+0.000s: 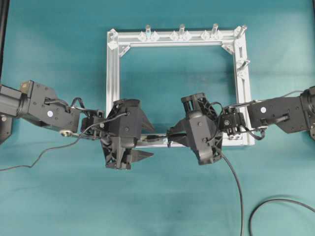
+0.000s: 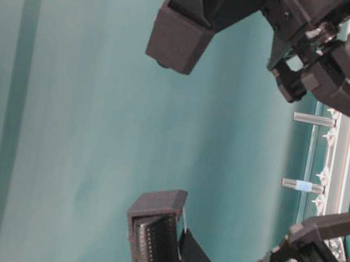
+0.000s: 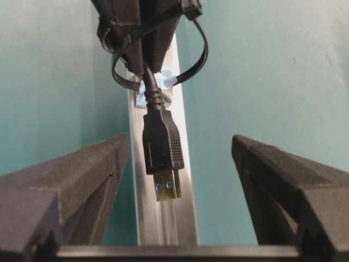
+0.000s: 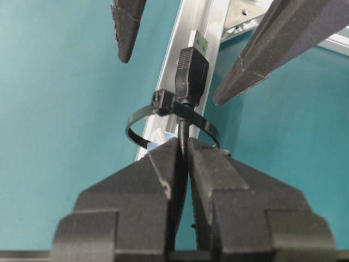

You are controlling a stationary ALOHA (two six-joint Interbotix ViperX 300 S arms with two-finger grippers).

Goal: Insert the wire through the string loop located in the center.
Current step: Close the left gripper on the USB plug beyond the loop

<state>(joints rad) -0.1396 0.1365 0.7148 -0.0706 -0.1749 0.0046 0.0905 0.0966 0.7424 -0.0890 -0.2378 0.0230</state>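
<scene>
The right gripper (image 4: pixel 184 158) is clamped on the wire (image 4: pixel 191 68) just behind its black plug, over the near bar of the frame (image 1: pixel 113 73). The plug has passed through the string loop (image 4: pixel 143 139) — pointing left toward the left gripper (image 3: pixel 180 164), whose jaws stand wide apart around the plug tip, touching nothing.
</scene>
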